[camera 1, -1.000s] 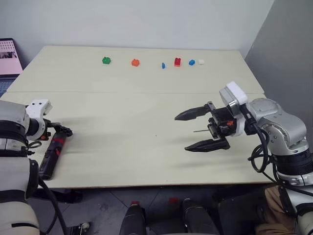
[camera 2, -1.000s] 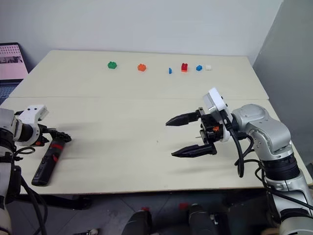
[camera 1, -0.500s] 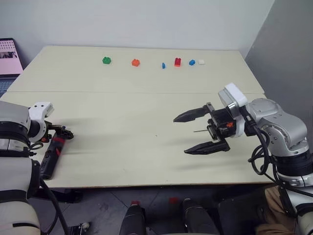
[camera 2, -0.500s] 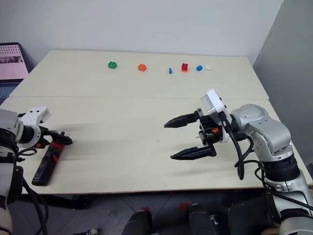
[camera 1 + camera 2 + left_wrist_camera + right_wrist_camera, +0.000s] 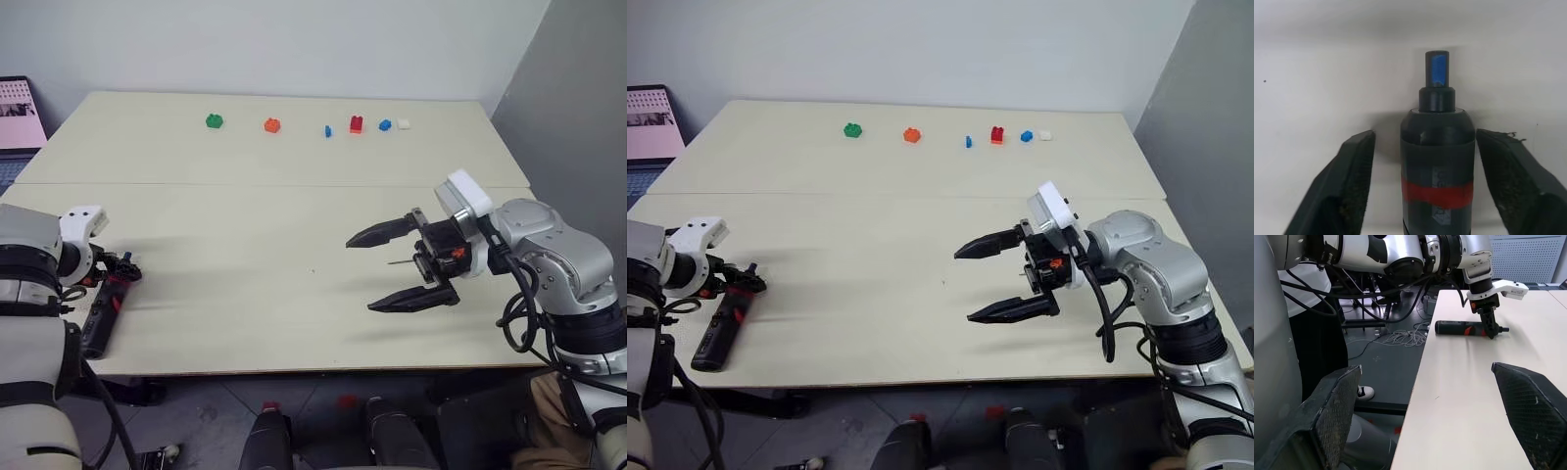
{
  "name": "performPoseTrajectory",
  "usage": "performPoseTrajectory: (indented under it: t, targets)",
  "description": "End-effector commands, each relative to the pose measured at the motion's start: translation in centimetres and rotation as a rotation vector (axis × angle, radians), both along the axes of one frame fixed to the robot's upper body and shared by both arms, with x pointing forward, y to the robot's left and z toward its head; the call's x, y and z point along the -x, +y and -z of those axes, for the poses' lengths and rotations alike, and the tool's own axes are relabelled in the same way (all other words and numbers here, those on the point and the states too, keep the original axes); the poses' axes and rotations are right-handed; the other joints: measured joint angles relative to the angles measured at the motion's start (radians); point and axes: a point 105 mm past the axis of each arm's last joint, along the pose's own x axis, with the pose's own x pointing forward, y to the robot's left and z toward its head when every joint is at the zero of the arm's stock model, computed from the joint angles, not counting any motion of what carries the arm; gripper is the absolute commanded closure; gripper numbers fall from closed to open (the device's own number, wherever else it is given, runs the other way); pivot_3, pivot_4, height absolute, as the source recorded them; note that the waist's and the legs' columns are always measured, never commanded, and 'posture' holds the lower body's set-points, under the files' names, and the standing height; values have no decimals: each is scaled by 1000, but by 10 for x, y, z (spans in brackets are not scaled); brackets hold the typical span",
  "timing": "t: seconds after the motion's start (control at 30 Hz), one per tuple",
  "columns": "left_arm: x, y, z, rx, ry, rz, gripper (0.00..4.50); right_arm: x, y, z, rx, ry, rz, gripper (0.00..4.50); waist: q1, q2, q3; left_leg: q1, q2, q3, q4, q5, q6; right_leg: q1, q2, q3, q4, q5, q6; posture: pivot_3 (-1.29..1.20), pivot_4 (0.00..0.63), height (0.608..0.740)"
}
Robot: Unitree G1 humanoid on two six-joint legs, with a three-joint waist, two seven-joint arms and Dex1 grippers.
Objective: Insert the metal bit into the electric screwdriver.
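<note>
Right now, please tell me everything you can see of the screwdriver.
The screwdriver is a black pen-shaped cylinder with a red band around it and a narrower neck that ends in a small tip with a blue face. It looks like plastic. It lies flat near the table's front left edge. The left tool straddles it near the band, with a finger on each side and a gap still showing.

1 electric screwdriver (image 5: 723, 328); 1 metal bit (image 5: 401, 261); 6 small blocks (image 5: 996, 135) in a row; 1 laptop (image 5: 649, 132); 2 grippers (image 5: 400, 269).
</note>
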Motion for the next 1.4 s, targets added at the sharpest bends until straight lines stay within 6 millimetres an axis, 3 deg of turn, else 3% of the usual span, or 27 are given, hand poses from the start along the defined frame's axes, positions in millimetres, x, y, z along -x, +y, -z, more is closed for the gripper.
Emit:
performPoseTrajectory:
  t: [0.03,0.13,0.27,0.43,0.57,0.67,0.77,1.0,1.2,1.4]
  targets:
    - [-7,-2,-6,-5,-36,12,2356,7,0,-5,-6,-31,-15,0,0,0,0,0,0,0,0,0,0,0,0,0,0,0,0,0,150,740]
    - [-9,-2,-7,-19,-42,23,2857,8,-1,-4,-2,-28,-13,0,0,0,0,0,0,0,0,0,0,0,0,0,0,0,0,0,150,740]
    - [-13,-4,-10,-26,-60,63,2856,9,-2,-2,2,-24,-9,0,3,0,0,0,0,-1,0,0,0,0,0,-1,1,0,0,0,150,740]
    - [-26,-17,-30,-10,-154,157,2856,11,-3,-1,3,-19,3,0,6,0,0,0,0,-1,0,0,0,0,0,-1,1,0,0,0,150,740]
    - [-26,-46,-42,90,-170,322,2856,13,-5,0,5,-18,9,0,14,-1,0,-2,0,-2,0,0,0,0,0,-2,0,0,0,0,150,740]
    - [-18,-58,-43,95,-153,428,2857,14,-6,0,5,-18,13,0,14,0,0,-3,0,-2,0,0,0,-1,0,-2,-1,0,0,0,150,740]
    - [-14,-83,-56,77,-230,633,2857,15,-7,-1,7,-18,21,0,5,0,0,-3,0,-2,0,0,0,-2,0,-1,0,0,-1,0,150,740]
    - [-30,-153,-116,212,-669,802,2857,17,-12,-6,-4,-38,69,0,24,0,1,-7,0,-4,2,1,0,-4,0,-4,1,-1,1,0,150,740]
    - [-19,-181,-115,295,-758,857,2857,19,-14,-7,-9,-44,98,0,20,0,1,-6,0,-4,2,1,0,-3,0,-3,0,0,0,0,150,740]
    - [-22,-197,-117,337,-836,858,2857,21,-13,-7,-13,-44,113,0,23,0,1,-6,0,-4,2,1,1,-3,0,-3,1,0,0,0,150,740]
